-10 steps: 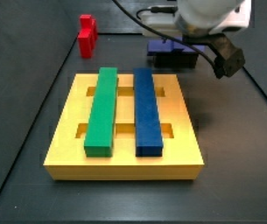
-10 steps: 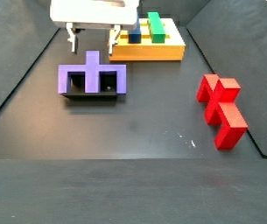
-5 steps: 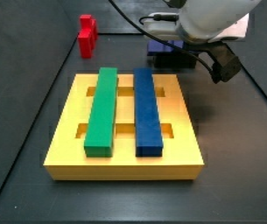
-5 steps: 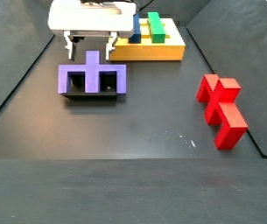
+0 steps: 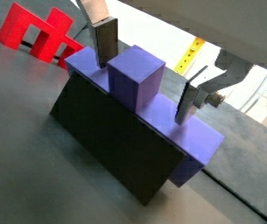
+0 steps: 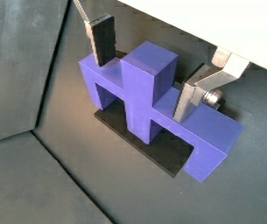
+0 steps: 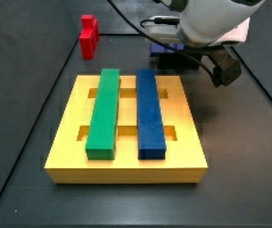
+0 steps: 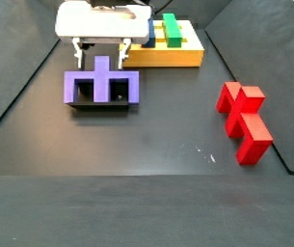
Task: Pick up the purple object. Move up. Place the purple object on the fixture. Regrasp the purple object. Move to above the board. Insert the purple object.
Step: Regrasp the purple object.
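Observation:
The purple object [image 8: 101, 87] rests on the black fixture [image 8: 100, 107], its middle prong pointing up between my fingers. In both wrist views the purple object [image 5: 136, 79] [image 6: 147, 83] fills the centre, with the fixture [image 5: 112, 144] [image 6: 161, 156] under it. My gripper [image 5: 143, 92] [image 6: 142, 90] is open and straddles that prong, with a gap on each side and both tips down near the crossbar. In both side views the gripper [image 8: 101, 58] [image 7: 188, 59] hangs right over the piece. The yellow board [image 7: 126, 165] carries a green bar [image 7: 103, 111] and a blue bar [image 7: 150, 111].
A red upright block [image 8: 243, 121] [image 7: 88, 36] stands apart from the fixture on the dark floor. The board [image 8: 175, 58] lies just behind the fixture. Low dark walls edge the workspace.
My gripper has come down over the purple object, so its open fingers now flank the upright prong. The piece itself has not moved.

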